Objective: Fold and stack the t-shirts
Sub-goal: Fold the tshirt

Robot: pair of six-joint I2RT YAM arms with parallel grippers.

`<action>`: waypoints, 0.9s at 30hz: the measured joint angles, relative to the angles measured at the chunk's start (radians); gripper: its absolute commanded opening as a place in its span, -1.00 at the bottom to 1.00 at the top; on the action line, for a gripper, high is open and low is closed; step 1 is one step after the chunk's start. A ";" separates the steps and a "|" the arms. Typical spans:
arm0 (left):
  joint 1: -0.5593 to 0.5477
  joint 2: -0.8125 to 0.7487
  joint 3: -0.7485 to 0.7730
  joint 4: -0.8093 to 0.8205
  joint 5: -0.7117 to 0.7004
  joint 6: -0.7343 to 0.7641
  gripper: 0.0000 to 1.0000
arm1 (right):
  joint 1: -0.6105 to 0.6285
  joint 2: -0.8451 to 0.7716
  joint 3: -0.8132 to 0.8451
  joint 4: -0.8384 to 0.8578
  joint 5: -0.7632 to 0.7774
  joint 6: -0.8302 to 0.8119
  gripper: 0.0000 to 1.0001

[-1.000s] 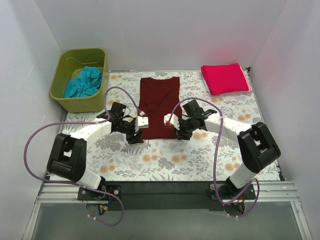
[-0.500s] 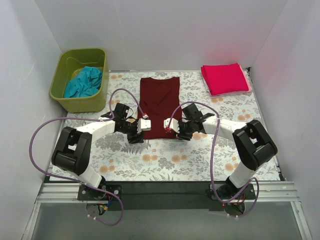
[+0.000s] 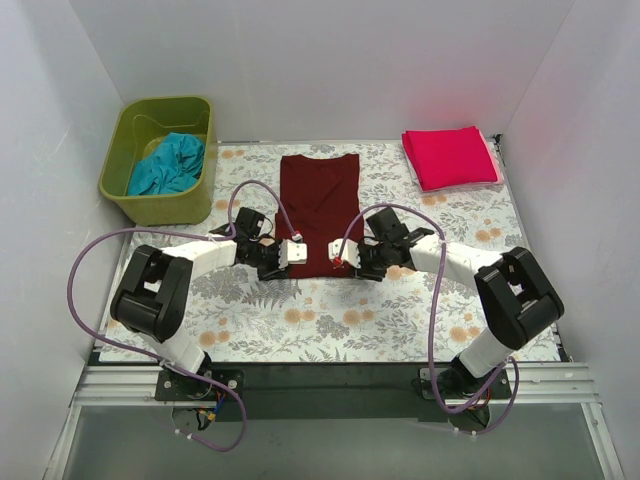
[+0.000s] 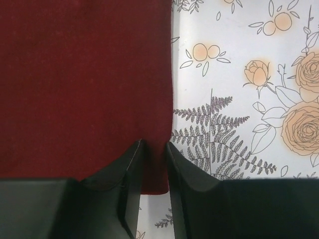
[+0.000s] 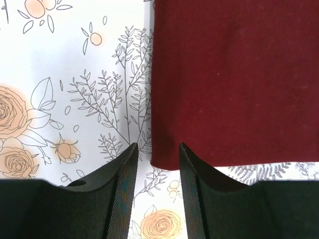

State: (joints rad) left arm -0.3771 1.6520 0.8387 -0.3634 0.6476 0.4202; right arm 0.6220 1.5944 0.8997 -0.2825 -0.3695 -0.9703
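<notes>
The dark maroon t-shirt (image 3: 318, 200) lies as a long folded strip in the middle of the floral cover. My left gripper (image 3: 284, 268) is at its near left corner. In the left wrist view the jaws (image 4: 153, 144) stand narrow, closing on the maroon cloth (image 4: 84, 74) just inside its edge. My right gripper (image 3: 347, 268) is at the near right corner. It is open (image 5: 157, 145), and the corner of the shirt (image 5: 234, 74) lies flat between its fingers. The pink-red t-shirt (image 3: 450, 157) lies folded at the back right. The teal t-shirt (image 3: 170, 165) is crumpled in the bin.
A green bin (image 3: 125, 150) stands at the back left corner. White walls close in the left, back and right sides. The floral table cover (image 3: 330, 320) is bare in front of the shirt.
My left gripper has moved down at the near left corner of the maroon shirt, and the right has barely moved. The shirt itself has not moved.
</notes>
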 measured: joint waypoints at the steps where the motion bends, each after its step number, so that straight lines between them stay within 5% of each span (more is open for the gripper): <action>1: 0.000 0.003 0.004 -0.003 -0.002 0.003 -0.58 | 0.002 0.003 0.000 -0.003 0.000 -0.003 -0.11; 7: 0.000 0.011 0.024 -0.025 -0.005 0.003 -0.70 | 0.002 0.051 -0.009 0.027 0.001 -0.021 -0.13; 10: 0.000 0.013 0.028 -0.029 -0.005 0.002 -0.94 | 0.001 0.063 -0.011 0.061 -0.003 -0.031 -0.46; 12: 0.000 0.013 0.030 -0.032 -0.005 -0.001 -1.00 | 0.001 0.069 -0.011 0.079 -0.002 -0.038 -0.95; 27: 0.014 0.008 0.244 -0.226 -0.008 -0.087 -1.00 | -0.062 0.030 0.188 -0.138 0.003 0.000 -0.97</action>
State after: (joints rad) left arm -0.3634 1.6604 1.0824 -0.5892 0.6392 0.3328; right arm 0.5602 1.6245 1.0874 -0.4206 -0.3660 -0.9707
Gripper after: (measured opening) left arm 0.039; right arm 0.030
